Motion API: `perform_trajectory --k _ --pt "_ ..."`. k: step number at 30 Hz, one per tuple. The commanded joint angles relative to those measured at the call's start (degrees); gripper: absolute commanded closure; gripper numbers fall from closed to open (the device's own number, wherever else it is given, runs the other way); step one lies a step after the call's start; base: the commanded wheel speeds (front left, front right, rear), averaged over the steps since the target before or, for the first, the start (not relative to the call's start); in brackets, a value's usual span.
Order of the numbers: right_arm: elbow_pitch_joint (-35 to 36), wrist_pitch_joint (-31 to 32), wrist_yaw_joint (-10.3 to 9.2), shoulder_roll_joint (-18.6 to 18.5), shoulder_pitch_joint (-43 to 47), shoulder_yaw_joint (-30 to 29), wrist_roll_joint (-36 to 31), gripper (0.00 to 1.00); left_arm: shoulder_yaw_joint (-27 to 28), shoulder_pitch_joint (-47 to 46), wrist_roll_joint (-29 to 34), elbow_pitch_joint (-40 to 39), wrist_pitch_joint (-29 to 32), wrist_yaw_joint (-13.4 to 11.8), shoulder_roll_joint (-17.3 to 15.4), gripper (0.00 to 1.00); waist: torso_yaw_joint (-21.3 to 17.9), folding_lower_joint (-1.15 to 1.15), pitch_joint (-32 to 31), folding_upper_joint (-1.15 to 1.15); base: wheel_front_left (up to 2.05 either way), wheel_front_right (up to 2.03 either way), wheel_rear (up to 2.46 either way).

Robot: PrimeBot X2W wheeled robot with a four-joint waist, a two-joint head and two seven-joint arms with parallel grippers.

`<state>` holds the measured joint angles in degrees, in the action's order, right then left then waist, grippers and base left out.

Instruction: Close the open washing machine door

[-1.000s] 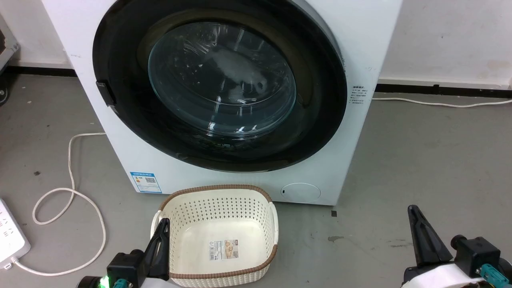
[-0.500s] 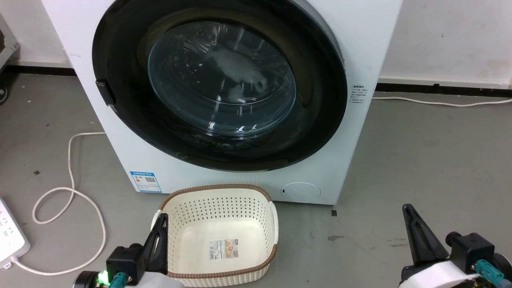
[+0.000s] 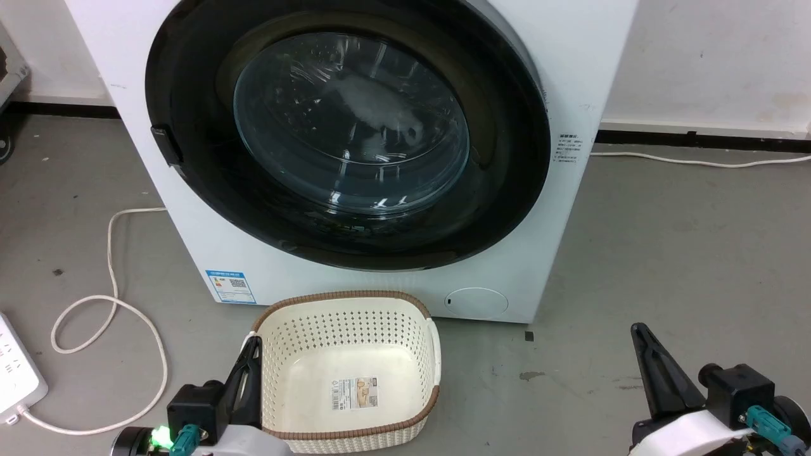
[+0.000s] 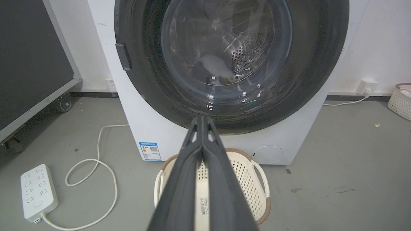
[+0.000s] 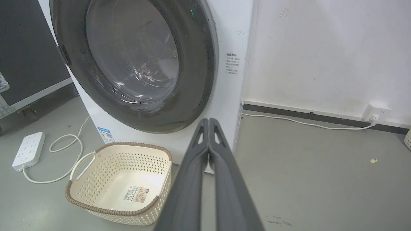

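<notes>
**While both grippers hang low, the door lies flat on the washer**

Where the white washing machine point(image 3: 589, 76) faces the head camera, the washing machine door point(image 3: 350, 130) sits against its front, the glossy black rim flat on the white panel with no gap seen from the right wrist. Through the bulging glass, the left wrist view catches the perforated steel drum point(image 4: 244, 53). A small dark tab point(image 3: 166, 145) sticks out at the rim's left edge. Low on the front are a blue label point(image 3: 230, 287) and a round white flap point(image 3: 475, 303).

Just before the machine, on the grey floor point(image 3: 665, 253), stands a cream perforated basket point(image 3: 345, 296) with a brown rim. A paper sticker point(image 3: 355, 392) lies on its bottom.

The left gripper point(image 3: 253, 347) is at the lower left of the head view, just beside the basket's left wall. Its own camera shows its 2 dark fingers point(image 4: 189, 166) pressed together, holding nothing, tips pointing at the door's lower rim and well short of it. The right gripper point(image 3: 638, 334) is at the lower right over bare floor, well apart from the machine. Its 2 fingers point(image 5: 192, 173) are likewise together and empty, aimed toward the machine's right corner.

At the left, a white power strip point(image 3: 16, 373) lies on the floor with a looping pale cable point(image 3: 114, 304). Another cable point(image 5: 305, 123) runs along the wall to a socket point(image 5: 375, 110).
</notes>
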<state>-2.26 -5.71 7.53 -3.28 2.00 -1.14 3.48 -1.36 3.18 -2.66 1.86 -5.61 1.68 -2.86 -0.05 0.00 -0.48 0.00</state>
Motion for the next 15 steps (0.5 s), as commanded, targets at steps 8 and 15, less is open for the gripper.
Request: perform_trajectory --k 8,15 --pt "0.8 1.1 -0.03 0.3 -1.1 0.3 -0.9 1.0 0.3 -1.4 0.7 -0.6 1.0 -0.5 0.0 1.0 0.0 0.0 0.1 0.0 0.0 0.0 0.0" --pt "1.0 1.9 -0.03 0.3 -1.2 0.5 -1.4 1.0 0.5 -1.7 1.1 -0.8 1.8 -0.7 0.0 1.0 0.0 0.0 0.2 0.0 0.0 0.0 0.0"
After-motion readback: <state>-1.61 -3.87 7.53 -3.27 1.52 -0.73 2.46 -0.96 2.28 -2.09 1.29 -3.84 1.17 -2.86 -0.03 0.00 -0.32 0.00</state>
